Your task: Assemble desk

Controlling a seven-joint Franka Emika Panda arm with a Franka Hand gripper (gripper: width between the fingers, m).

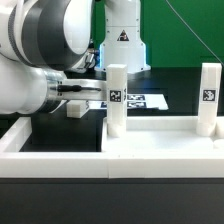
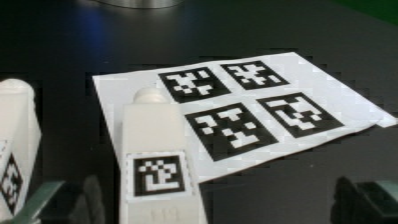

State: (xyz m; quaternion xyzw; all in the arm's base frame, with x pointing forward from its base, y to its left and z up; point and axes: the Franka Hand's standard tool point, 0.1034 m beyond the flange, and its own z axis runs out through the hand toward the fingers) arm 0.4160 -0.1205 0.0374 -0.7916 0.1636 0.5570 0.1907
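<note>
Two white square leg posts stand upright in the exterior view, one at the middle (image 1: 115,100) and one at the right (image 1: 208,95), each with a black-white tag. They rise from a white slab that looks like the tabletop (image 1: 160,125). My gripper (image 1: 82,92) hangs to the left of the middle post, low over the table. In the wrist view my gripper (image 2: 217,200) is open, its dark fingertips (image 2: 365,195) at the frame's edge. A tagged leg post (image 2: 151,150) lies between the jaws, close to one finger and not touched. A second white post (image 2: 15,130) shows at the edge.
The marker board (image 2: 240,100) with its black-white tags lies flat on the black table beyond the post, also visible as the marker board (image 1: 145,100). A long low white border wall (image 1: 110,160) runs along the front. A small white piece (image 1: 75,110) lies under the arm.
</note>
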